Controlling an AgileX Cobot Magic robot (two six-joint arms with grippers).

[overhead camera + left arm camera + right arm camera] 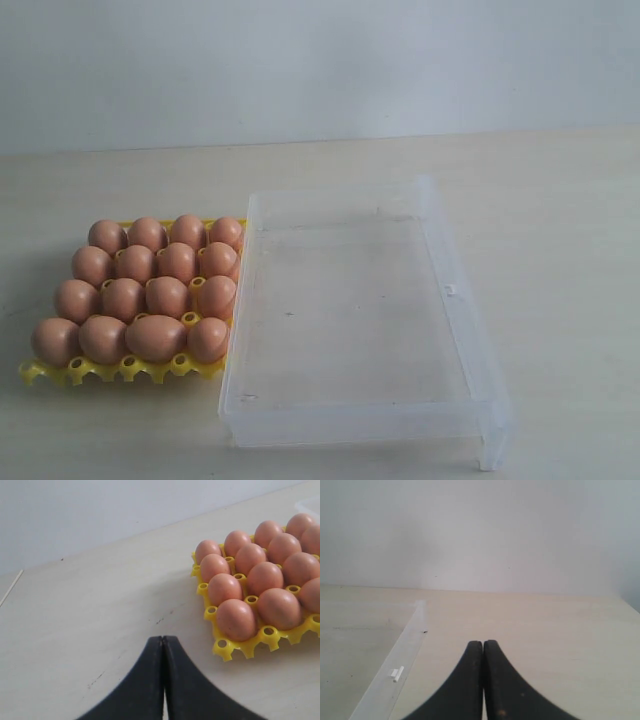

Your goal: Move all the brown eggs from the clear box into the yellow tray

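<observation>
Left gripper (163,641) and right gripper (483,644) each have jaws pressed together, holding nothing. Beyond them the box (360,422) looks empty, and just beside it the eggs (155,290) fill the tray (100,372). I'd call the job finished, so the arms need only park away from the tray.

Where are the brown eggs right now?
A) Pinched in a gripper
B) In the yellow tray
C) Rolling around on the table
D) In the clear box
B: the brown eggs all sit in rows in the yellow tray, and no egg shows in the clear box beside it.
</observation>
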